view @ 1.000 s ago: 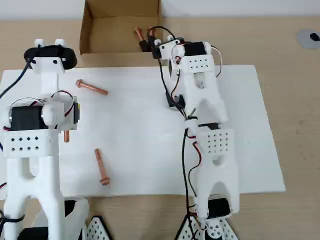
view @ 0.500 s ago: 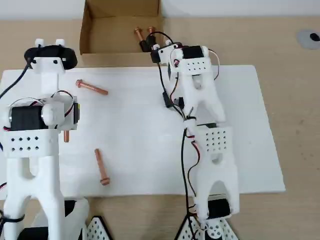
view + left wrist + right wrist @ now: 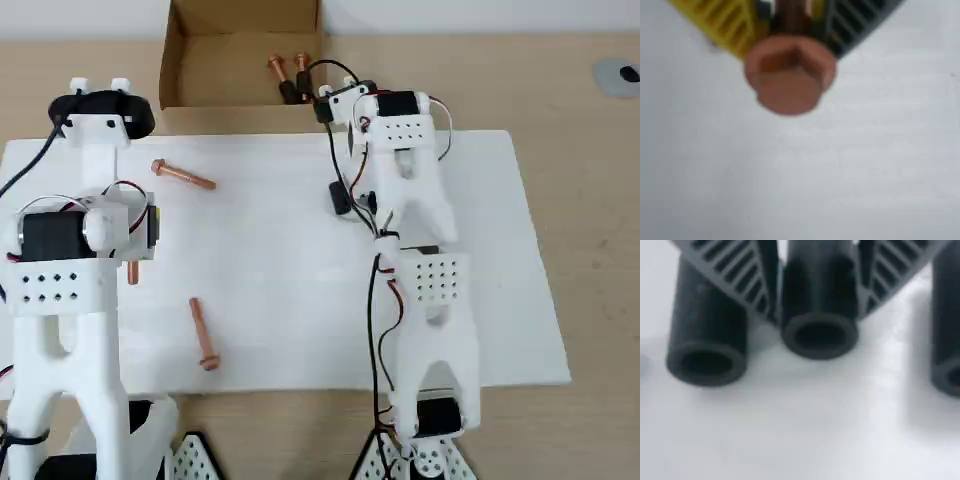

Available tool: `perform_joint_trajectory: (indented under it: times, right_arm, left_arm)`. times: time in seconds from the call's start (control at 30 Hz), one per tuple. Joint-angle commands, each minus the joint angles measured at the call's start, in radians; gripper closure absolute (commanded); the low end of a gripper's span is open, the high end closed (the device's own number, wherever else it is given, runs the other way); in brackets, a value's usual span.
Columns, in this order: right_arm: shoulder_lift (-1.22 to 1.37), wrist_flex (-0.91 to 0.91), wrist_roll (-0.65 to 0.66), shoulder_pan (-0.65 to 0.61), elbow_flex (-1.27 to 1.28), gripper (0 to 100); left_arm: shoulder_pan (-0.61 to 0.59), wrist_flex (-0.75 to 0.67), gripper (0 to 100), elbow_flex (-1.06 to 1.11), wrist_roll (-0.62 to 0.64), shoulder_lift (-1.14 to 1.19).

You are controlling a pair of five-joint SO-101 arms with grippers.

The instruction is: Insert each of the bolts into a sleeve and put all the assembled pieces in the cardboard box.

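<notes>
left gripper (image 3: 790, 17) clamps a bolt (image 3: 790, 75); right gripper (image 3: 817, 275) apparently pinches a sleeve (image 3: 820, 320), another sleeve (image 3: 705, 345) just beside.

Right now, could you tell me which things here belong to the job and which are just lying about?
Job: cardboard box; two assembled pieces in it; two loose bolts; bolt in left end effector; sleeve in right end effector; spare sleeves.
Lying about: grey disc; white mat.
</notes>
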Motion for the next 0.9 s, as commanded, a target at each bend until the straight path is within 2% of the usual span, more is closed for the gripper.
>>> perform_joint_trajectory:
  times: [0.0,0.23,0.47,0.57,0.73,0.87]
  right_arm:
    - [-0.018,0.068,0.009,-0.016,-0.036,98.8]
    - [-0.226,0.098,0.008,-0.019,-0.183,98.8]
    - [-0.627,0.097,0.015,-0.082,-0.2,98.8]
    - [-0.811,0.097,0.015,-0.14,-0.2,98.8]
    - [-1.069,0.097,0.015,-0.222,-0.151,98.8]
    - [-1.242,0.097,0.011,-0.231,-0.01,98.8]
  left_arm:
    - [0.012,0.0,99,-0.017,-0.005,-0.038]
    - [0.02,0.014,99,-0.157,0.043,-0.047]
    - [0.23,0.066,99,-0.213,0.077,-0.219]
    - [0.278,0.06,99,-0.213,0.077,-0.305]
    - [0.276,0.058,99,-0.187,0.074,-0.397]
    - [0.252,0.058,99,-0.144,0.072,-0.464]
